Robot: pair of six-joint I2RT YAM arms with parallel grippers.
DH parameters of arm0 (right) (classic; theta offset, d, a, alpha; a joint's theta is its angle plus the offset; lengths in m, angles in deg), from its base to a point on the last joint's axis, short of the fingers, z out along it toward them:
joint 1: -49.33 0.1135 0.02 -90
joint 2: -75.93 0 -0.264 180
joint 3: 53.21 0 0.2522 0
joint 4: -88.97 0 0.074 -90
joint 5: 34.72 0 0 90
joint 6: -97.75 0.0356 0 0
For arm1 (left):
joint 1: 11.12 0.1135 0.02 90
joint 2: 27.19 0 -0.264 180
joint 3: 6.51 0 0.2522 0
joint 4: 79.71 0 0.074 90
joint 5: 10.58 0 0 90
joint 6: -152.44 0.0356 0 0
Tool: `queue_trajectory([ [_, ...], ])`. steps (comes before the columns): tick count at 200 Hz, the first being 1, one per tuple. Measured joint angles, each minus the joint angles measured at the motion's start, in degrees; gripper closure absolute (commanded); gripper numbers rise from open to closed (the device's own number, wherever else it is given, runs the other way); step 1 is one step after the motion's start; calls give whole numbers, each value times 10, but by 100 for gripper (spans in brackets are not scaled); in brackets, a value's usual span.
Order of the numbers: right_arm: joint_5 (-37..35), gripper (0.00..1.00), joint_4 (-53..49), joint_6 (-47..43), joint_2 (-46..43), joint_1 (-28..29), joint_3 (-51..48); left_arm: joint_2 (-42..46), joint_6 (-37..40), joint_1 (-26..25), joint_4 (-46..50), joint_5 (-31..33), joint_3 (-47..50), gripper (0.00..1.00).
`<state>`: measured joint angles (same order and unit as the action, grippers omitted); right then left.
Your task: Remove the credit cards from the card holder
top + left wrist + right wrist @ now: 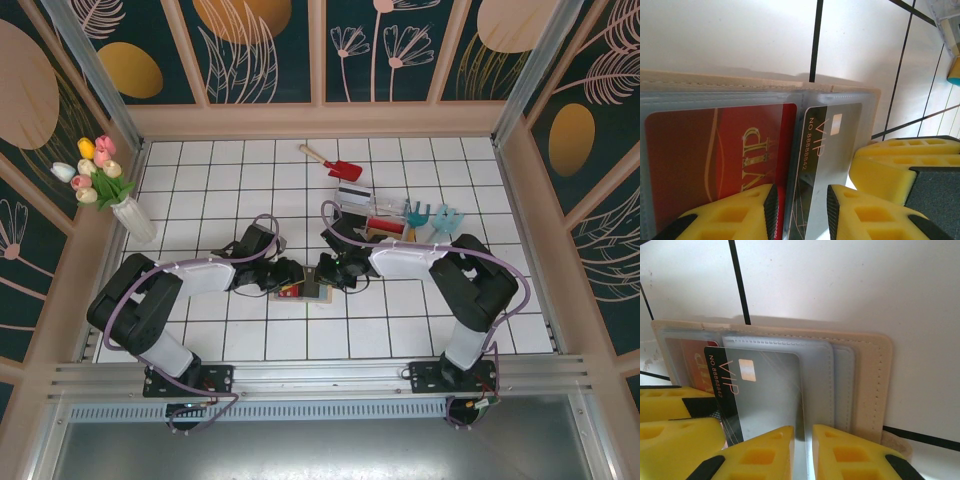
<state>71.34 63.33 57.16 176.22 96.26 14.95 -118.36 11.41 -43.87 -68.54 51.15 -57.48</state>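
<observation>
The card holder (312,291) lies open on the white tiles between both grippers, tan outside (872,385) with blue-grey pockets. A red card (715,150) sits under its clear sleeve (690,357). A dark and silver VIP card (830,140) lies slanted over the right pocket (765,390). My left gripper (801,192) is open, its jaws standing over the seam between the two cards (293,278). My right gripper (803,432) has its jaws almost together, and the dark card's right edge runs into the slit (322,272). Whether it pinches anything is unclear.
A red toy shovel (335,163) lies at the back. A clear tray (375,215) with small items and teal toy rakes (430,218) stand behind the right arm. A vase of tulips (125,205) stands at the left wall. Wooden walls ring the tiled floor.
</observation>
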Motion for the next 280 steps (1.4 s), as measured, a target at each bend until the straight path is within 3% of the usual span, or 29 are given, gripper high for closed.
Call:
queue_trajectory([
  [145, 6, 81, 1, -5, 3, -1, 0, -2, 5, -6, -6, -11, 1, 79],
  [226, 5, 82, 1, -9, 3, -1, 0, 23, 20, -6, -2, -4, 2, 100],
  [280, 5, 82, 1, -9, 3, -2, 0, 40, 38, -6, 25, 18, 2, 100],
])
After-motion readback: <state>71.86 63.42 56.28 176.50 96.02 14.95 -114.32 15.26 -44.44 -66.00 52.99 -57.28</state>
